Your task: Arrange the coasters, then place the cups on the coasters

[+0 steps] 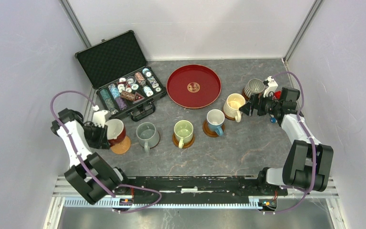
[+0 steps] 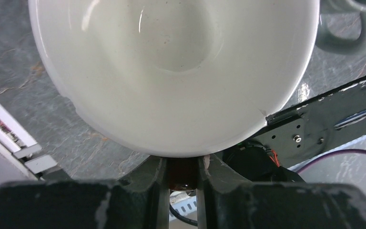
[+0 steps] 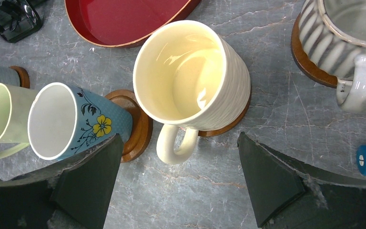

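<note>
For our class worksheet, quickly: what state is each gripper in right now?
Left gripper: jaws closed on the reddish cup.
Right gripper: jaws open, holding nothing.

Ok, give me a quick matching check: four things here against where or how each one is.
1 red mug
2 cream mug
3 blue mug
4 tray

A yellow flower on its side
B in the left gripper
C beside the chip case
D straight ahead of the open right gripper

Pairs: 1-B, 2-D, 3-A, 4-C
</note>
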Available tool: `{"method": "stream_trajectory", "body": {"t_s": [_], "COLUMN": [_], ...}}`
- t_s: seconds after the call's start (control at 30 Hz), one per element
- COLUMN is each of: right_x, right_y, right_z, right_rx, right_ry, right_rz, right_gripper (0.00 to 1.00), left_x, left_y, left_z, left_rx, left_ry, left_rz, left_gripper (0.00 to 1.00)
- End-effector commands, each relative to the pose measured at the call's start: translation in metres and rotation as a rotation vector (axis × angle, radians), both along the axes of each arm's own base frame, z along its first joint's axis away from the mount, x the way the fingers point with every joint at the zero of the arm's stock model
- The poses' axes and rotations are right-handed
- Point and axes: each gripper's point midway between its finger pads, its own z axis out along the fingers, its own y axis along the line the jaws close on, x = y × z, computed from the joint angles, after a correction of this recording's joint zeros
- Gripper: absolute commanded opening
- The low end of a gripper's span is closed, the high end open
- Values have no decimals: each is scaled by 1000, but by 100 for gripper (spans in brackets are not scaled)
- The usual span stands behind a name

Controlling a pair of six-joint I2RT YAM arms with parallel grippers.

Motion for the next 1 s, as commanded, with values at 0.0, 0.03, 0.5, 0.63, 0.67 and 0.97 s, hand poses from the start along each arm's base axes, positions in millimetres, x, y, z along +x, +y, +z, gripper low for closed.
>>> {"method": "stream_trajectory", "body": {"t_s": [0.0, 0.03, 0.5, 0.63, 0.67, 0.97], "right_x": [9, 9, 8, 8, 8, 8], "right_y": [-1, -1, -1, -1, -1, -1], "right_z": [11, 11, 11, 12, 12, 11], "right_rx": [0, 0, 2, 0, 0, -1], "right_ry": [-46, -45, -46, -49, -49, -47], "right_rz": [13, 13, 12, 13, 12, 12], "right_gripper": [98, 98, 98, 98, 98, 98], "left_x": [9, 9, 6, -1, -2, -4], "left_y": [-10, -10, 10, 3, 2, -3], "left_z": [-4, -8, -34, -37, -38, -47], "left_rx": [25, 27, 187, 160, 156, 104], "left_ry": [-173, -172, -206, -182, -176, -135], "left_rz": [-143, -140, -23, -44, -48, -59], "left_gripper": [2, 2, 2, 2, 2, 4]}}
